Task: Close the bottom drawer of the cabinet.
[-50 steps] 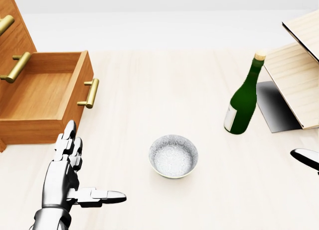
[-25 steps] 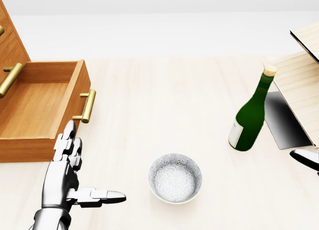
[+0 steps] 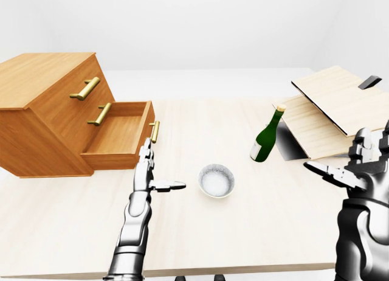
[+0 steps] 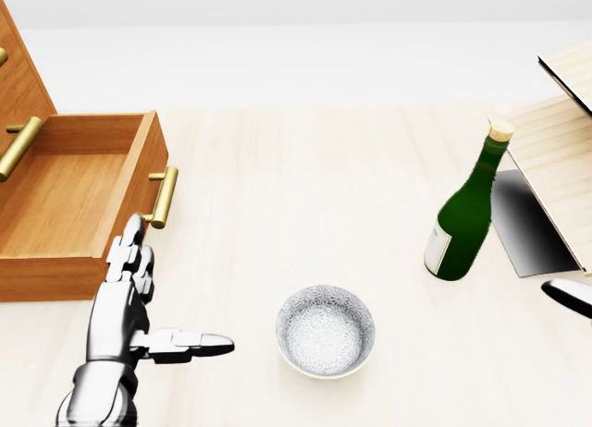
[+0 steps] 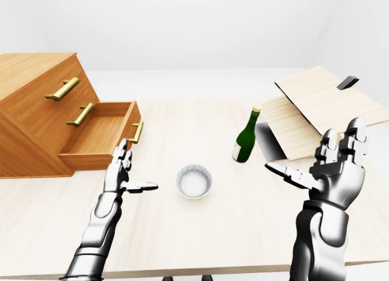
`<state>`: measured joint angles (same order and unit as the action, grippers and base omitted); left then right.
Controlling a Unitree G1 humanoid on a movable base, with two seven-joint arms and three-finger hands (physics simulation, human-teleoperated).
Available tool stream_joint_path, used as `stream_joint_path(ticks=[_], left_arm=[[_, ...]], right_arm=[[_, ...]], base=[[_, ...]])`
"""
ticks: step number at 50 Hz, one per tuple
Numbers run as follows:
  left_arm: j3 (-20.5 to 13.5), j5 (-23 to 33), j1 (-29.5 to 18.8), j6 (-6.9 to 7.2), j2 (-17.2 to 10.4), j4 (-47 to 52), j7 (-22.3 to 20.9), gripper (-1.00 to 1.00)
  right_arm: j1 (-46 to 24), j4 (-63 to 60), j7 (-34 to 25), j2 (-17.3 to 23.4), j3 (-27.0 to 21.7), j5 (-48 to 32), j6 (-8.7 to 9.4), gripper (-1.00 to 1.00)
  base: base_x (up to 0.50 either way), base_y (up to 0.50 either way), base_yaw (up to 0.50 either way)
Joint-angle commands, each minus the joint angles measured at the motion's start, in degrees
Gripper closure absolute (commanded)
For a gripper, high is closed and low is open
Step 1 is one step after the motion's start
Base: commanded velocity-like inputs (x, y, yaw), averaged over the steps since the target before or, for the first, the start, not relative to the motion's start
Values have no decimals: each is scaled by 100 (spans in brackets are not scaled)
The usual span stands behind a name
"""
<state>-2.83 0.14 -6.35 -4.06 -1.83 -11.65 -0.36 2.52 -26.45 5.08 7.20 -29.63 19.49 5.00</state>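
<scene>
The wooden cabinet point(image 3: 42, 111) stands at the left of the table, with brass handles on its drawers. Its bottom drawer point(image 4: 65, 201) is pulled far out and is empty; its brass handle point(image 4: 164, 197) faces the table's middle. My left hand point(image 4: 182, 279) is open, fingers point(image 4: 129, 251) pointing up the head view and thumb stretched to the right. Its fingertips are just below the drawer's handle, beside the drawer's front corner; I cannot tell whether they touch. My right hand point(image 5: 316, 150) is raised open at the far right, holding nothing.
A white bowl point(image 4: 326, 331) sits on the pale table point(image 4: 296, 168) to the right of my left hand. A green bottle point(image 4: 467, 210) with a cork stands further right. Leaning light-wood boards point(image 4: 555, 159) fill the right edge.
The camera shifted between the two earlier frames, moving everything down in the head view. Since then my left hand has risen slightly toward the drawer handle.
</scene>
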Motion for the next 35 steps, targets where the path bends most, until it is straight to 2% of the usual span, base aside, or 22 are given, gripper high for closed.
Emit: stream_joint_path(ticks=[1,4,7,8,9,11,12,13,18,24,35], left_arm=[[-247,-92,-1717,-94,-304,-2038,329,-100],[-239,-102,-2208,-94,-400,-2592,424,-100],[-204,-94,-2372,-88,-431,-2460,475,-100],[-213,-117,-2451,71,-454,-2330,469,-100],[-217,-110,-2555,117,-478,-2376,470,-100],[-247,-135,-2827,100,-527,-2650,450,-100],[-305,-222,-3202,-59,-566,-3269,359,-100],[-321,-276,-3415,-94,-591,-3706,278,-100],[-377,-334,-4057,-94,-717,-5106,261,-100],[-381,-254,-4157,-94,-755,-5610,256,-100],[-391,-233,-3944,-94,-705,-5708,222,-100]], right_arm=[[36,-90,0,-19,-58,79,0,-100],[33,-53,-14,-16,-39,69,0,-100],[9,-27,-3,10,-40,50,0,-100],[12,-35,-3,12,-25,23,0,-100],[7,-20,-14,11,-17,13,0,-100],[6,4,-33,7,-10,3,0,-100],[4,-9,-31,12,-4,1,0,-100],[-2,-4,-34,16,-6,2,0,-100],[-14,17,-42,26,2,-6,0,-100],[-16,22,-48,20,8,-24,0,-100],[-18,-3,-32,25,17,-22,0,-100]], base=[[0,0,0],[0,0,0],[0,0,0],[0,0,0],[0,0,0],[0,0,0],[0,0,0],[0,0,0],[0,0,0],[0,0,0],[0,0,0]])
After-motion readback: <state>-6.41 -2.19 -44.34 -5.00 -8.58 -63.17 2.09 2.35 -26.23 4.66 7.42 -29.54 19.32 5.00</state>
